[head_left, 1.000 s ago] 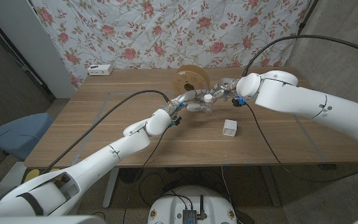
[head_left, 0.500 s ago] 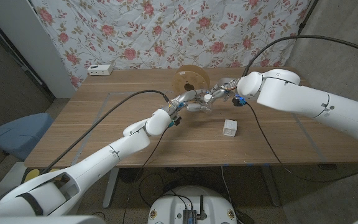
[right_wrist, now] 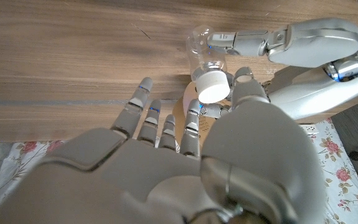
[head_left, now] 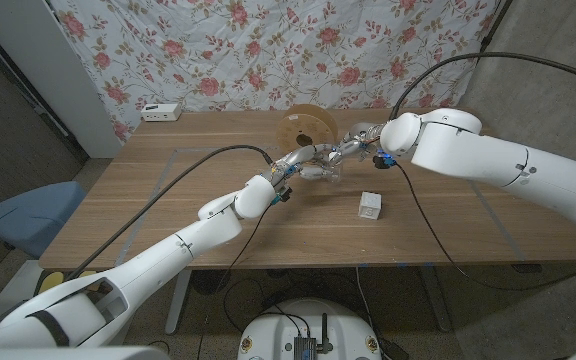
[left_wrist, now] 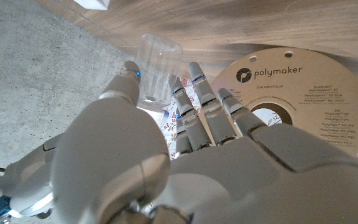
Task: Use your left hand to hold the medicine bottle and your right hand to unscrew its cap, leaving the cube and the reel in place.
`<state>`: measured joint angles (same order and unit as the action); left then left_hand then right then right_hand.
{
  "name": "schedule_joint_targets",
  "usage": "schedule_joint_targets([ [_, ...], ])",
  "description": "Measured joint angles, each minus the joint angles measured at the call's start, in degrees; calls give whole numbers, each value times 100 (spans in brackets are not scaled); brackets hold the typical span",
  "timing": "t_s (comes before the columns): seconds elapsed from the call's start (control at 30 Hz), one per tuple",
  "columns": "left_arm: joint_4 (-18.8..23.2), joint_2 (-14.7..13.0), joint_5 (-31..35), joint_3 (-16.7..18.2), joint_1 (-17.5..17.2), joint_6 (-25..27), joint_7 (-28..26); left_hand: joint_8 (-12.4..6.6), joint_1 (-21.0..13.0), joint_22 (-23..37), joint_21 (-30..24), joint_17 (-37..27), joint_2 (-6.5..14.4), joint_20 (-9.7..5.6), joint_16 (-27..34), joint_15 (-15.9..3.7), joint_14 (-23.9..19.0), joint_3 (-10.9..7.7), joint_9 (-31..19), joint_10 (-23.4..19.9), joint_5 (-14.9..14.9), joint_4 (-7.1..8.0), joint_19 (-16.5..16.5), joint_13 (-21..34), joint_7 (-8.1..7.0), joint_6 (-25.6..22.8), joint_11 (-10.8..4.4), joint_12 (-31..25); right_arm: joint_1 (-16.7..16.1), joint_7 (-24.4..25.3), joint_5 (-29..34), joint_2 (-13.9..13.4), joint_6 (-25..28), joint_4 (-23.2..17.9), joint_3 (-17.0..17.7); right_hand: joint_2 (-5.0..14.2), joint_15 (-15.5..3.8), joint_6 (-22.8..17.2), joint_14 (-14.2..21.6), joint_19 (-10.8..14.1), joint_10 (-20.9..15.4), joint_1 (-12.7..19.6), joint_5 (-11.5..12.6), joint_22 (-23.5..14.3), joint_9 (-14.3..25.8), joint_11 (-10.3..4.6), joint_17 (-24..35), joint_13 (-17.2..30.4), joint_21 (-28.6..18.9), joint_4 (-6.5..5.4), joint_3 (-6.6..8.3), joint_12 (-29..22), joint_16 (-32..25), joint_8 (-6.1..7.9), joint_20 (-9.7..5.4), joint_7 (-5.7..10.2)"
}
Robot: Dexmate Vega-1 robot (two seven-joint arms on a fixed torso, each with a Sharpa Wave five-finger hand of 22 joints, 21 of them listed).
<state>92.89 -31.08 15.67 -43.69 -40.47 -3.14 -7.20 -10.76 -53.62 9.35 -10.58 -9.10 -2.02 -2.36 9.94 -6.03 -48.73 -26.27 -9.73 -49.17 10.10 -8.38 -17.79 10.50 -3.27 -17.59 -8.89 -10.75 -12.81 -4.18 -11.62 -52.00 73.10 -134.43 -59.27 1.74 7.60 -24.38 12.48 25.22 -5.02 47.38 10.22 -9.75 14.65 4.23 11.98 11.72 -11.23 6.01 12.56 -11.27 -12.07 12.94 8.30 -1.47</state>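
- Left wrist view showed clear bottle (left_wrist: pixel 160 71) base-on between left hand (left_wrist: pixel 185 149) fingers, reel (left_wrist: pixel 297 93) label readable behind; head view blurred all that.
- Left hand (head_left: pixel 303 163) grasped bottle (head_left: pixel 330 170), held tipped above table (head_left: pixel 168 190) mid-back, just in front of reel (head_left: pixel 306 127).
- Right wrist view showed white cap (right_wrist: pixel 211 87) on, facing right hand (right_wrist: pixel 191 155).
- Right hand (head_left: pixel 356 143) fingers spread at cap; contact unclear, cannot tell grip.
- Cube (head_left: pixel 370 206) sat apart, nearer front.
- Versus a second ago, right hand moved in over cap; cube and reel unmoved.
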Motion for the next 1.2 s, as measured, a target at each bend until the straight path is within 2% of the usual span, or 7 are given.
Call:
schedule_joint_targets([
  [0.2, 5, -1, 2, 0, -5, 13, -1, 0, 0, 0, 0, 0, 0, 0, 0, 0, 0, 0, 0, 1, 0, 0, 0, 1, 0, 0, 1, 13, 124, 105, 221, 26, 92, -38, -211, -166, 22, -165, 23, 30, -65, -195, 65, 0, 15, 64, -28, 15, 0, -33, -144, -44, 0, 66, 195, 1],
  [0.23, 5, -1, 2, 0, -5, 13, -1, 0, 0, 0, 0, 0, 0, 0, 0, 0, 0, 0, 0, 1, 0, 0, 0, 1, 0, 0, 1, 11, 124, 118, 255, 26, 96, -38, -211, -181, 40, -204, 40, 50, -82, -209, 65, 0, 14, 81, -28, 16, 0, -41, -151, -45, -1, 66, 220, 4],
  [0.27, 5, -1, 2, 0, -6, 13, -1, 0, 0, 0, 0, 0, 0, 0, 0, 0, 0, 0, 0, 1, 0, 0, 0, 2, 0, 0, 1, -1, 229, 129, 284, 23, 97, -82, -417, -188, 54, -204, 30, 69, -82, -217, 65, 0, 14, 81, -28, 15, 0, -41, -151, -45, -1, 67, 240, 4],
  [0.4, 7, -2, 2, -1, -7, 13, -1, 0, 0, 0, 0, 0, 0, 0, 0, 0, 0, 0, 0, 2, 0, 0, 0, 3, 0, 0, 2, -7, 229, 163, 417, 23, 89, -82, -417, -187, 133, -224, 71, 95, -156, -262, 65, -27, 40, 89, -27, 15, -7, -25, -166, -45, -1, 67, 314, -16],
  [0.5, 9, -2, 4, -2, -7, 18, -2, 0, 0, 0, 0, 0, 0, 0, 0, 0, 0, 0, 0, 11, 0, 0, 0, 5, 0, 0, 10, -7, 339, 165, 536, -45, 41, -126, -666, -187, 174, -224, 112, 112, -176, -261, 65, -27, 40, 109, -27, 15, -23, -16, -175, -45, -1, 67, 343, -16],
  [0.9, 28, -9, 9, -2, -23, 34, -15, 0, 0, 0, 0, 0, -1, 0, 0, 0, 0, 0, 0, 12, 0, 0, 0, 6, -32, 32, 12, -7, 363, 57, 834, -136, -158, -126, -799, -187, 245, -249, 184, 196, -248, -168, 198, -26, 40, 181, -54, 15, -46, 111, -94, -88, -25, 66, 379, -40],
  [1.2, 31, -12, 13, 2, -28, 34, -23, 0, 1, 0, 0, 0, -1, 0, 0, 0, 0, 0, 0, 0, 0, 0, 0, 5, -31, 32, 0, -2, 454, -237, 1121, -97, -205, -62, -927, -245, 273, -471, 217, 248, -299, -159, 293, -13, 67, 232, -53, 15, -46, 158, -93, -88, -25, 191, 387, -57],
])
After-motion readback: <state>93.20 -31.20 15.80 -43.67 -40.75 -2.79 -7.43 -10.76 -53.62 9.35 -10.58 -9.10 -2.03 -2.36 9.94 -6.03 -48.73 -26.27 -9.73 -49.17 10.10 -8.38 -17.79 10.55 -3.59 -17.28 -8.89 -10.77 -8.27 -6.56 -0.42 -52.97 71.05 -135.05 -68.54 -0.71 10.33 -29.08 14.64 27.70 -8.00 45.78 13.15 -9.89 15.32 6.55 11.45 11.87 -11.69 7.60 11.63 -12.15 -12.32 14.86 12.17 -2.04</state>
